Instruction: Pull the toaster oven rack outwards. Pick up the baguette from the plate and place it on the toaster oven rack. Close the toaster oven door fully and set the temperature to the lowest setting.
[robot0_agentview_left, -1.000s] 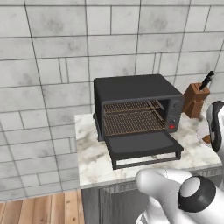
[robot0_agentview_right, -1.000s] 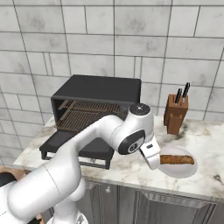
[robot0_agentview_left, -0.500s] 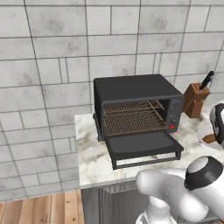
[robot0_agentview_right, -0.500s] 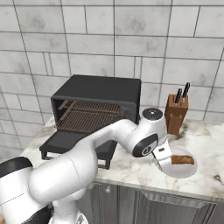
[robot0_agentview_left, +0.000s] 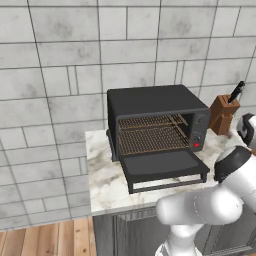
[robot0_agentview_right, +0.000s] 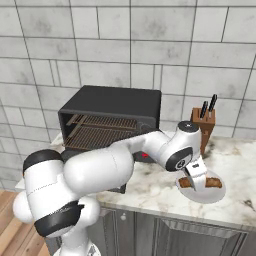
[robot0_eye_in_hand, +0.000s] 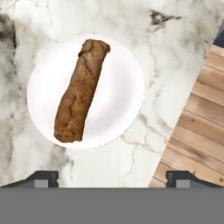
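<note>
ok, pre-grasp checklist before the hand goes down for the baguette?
1. Toaster oven door down flat and open: ok.
2. Toaster oven rack pulled out past the cavity front: cannot tell; it seems to sit mostly inside.
3. Baguette lying whole on the plate, nothing on top of it: ok.
4. Hand open, fingertips spread wide at the bottom of the hand view: ok.
5. Hand centred over the baguette: not ok; in the hand view the bread sits left of the midpoint between the fingertips.
6. Fingers set across the baguette's narrow side: not ok as it looks; its long axis runs tilted, not square to the fingertip line.
</note>
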